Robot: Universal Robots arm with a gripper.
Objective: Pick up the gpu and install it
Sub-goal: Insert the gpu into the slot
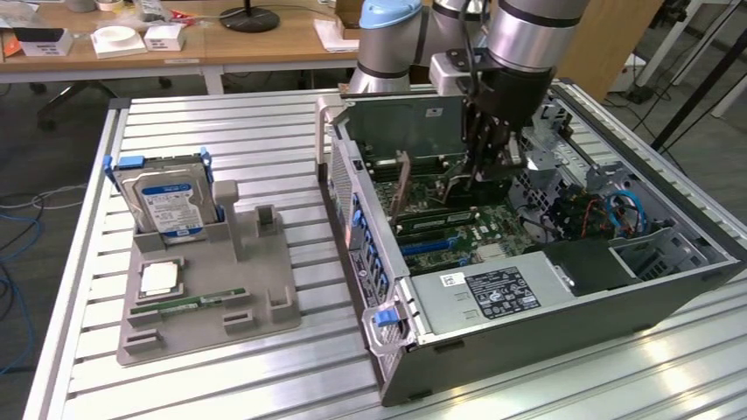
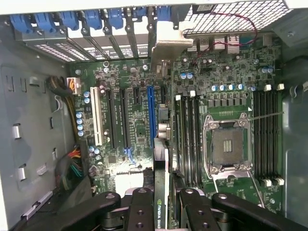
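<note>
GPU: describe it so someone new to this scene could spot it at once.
Find the open computer case on the metal table, then the gripper reaching down into it. The gpu is the thin card held edge-on between its fingers, above the motherboard. Unlike the blue-labelled hard drive and RAM stick, it isn't on the grey tray.

Bright, even overhead light; glare streaks the metal table.
</note>
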